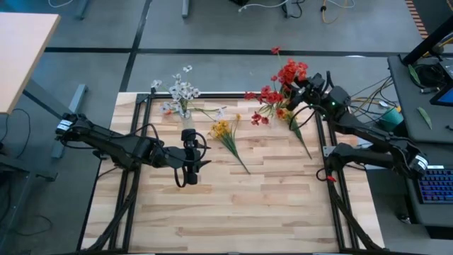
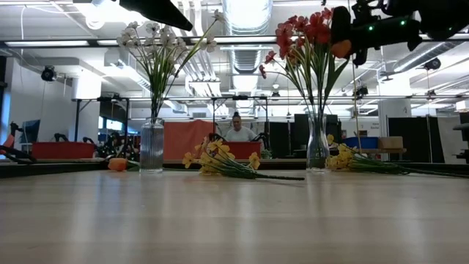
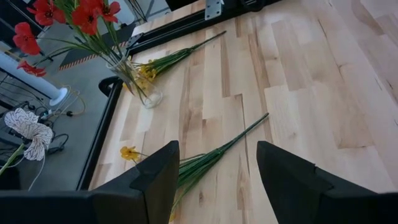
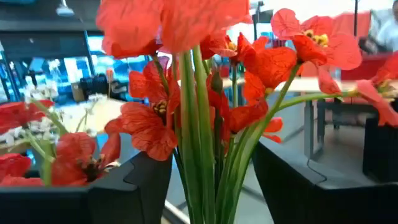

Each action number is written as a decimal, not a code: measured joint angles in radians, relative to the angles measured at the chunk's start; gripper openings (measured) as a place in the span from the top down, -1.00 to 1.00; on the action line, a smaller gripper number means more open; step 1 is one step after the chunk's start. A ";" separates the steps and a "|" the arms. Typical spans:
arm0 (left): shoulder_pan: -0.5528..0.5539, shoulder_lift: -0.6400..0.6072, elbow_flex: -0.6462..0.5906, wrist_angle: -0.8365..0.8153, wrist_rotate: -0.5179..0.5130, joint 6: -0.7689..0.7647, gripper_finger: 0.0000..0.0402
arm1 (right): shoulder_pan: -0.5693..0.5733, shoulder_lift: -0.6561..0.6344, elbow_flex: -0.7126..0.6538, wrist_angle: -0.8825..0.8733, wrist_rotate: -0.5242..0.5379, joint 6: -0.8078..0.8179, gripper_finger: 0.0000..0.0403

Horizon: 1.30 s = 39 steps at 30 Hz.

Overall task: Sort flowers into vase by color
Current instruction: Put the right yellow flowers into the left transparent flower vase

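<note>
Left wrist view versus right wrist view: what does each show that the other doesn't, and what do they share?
Only the left wrist view shows the wooden table, two yellow flower sprays lying flat on it, and the glass vase, with the open left gripper above the nearer spray. Only the right wrist view shows green stems running between the right gripper's spread fingers, plus white blossoms farther off. Both show the red flowers.

Colours on the table

Red flowers point(image 1: 289, 76), white flowers point(image 1: 180, 91), yellow flowers point(image 1: 222, 129) with green stems; pale wood table point(image 1: 233, 205); black arms.
</note>
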 joint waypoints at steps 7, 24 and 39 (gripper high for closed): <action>0.000 0.000 0.000 0.000 0.000 0.000 0.01 | 0.000 -0.003 0.100 -0.240 0.008 0.048 -0.19; 0.000 0.000 0.000 0.000 0.000 0.000 0.01 | 0.000 -0.003 0.307 -0.717 0.009 0.130 -0.32; 0.000 0.000 0.000 0.000 0.000 -0.024 0.01 | 0.001 -0.002 0.621 -1.248 0.104 0.218 -0.22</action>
